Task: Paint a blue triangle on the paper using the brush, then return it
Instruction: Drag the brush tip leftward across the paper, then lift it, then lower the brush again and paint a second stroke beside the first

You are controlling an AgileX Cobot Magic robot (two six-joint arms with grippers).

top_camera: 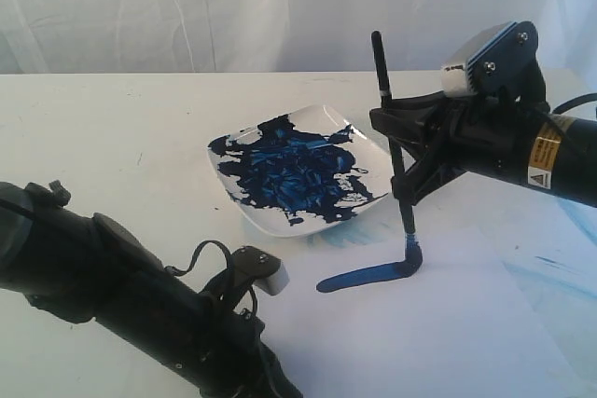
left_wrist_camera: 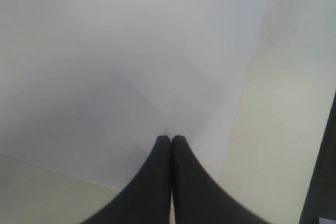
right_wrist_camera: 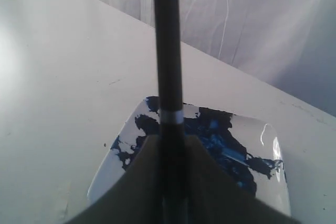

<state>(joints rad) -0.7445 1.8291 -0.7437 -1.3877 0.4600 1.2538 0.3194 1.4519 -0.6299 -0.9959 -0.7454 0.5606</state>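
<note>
Now, right hand (top_camera: 403,160): clenched on the brush (top_camera: 407,214); hold it upright.
Stroke (top_camera: 368,277): turn your corner here, press lightly.
Left hand (left_wrist_camera: 171,145): closed, empty, over the paper (left_wrist_camera: 131,51).

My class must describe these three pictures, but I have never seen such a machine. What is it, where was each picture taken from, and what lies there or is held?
This is a robot with two arms, each ending in a two-fingered hand. The wide exterior view comes from a camera off the arms. The other two views come from cameras on the wrists, each looking out over its own hand. On the white table lie a sheet of paper and a white dish smeared with dark-blue paint. The right hand is shut on a black brush, held nearly upright, its tip on the paper at the end of one thick blue stroke. The left hand is shut, holds nothing and points at the paper.
</note>
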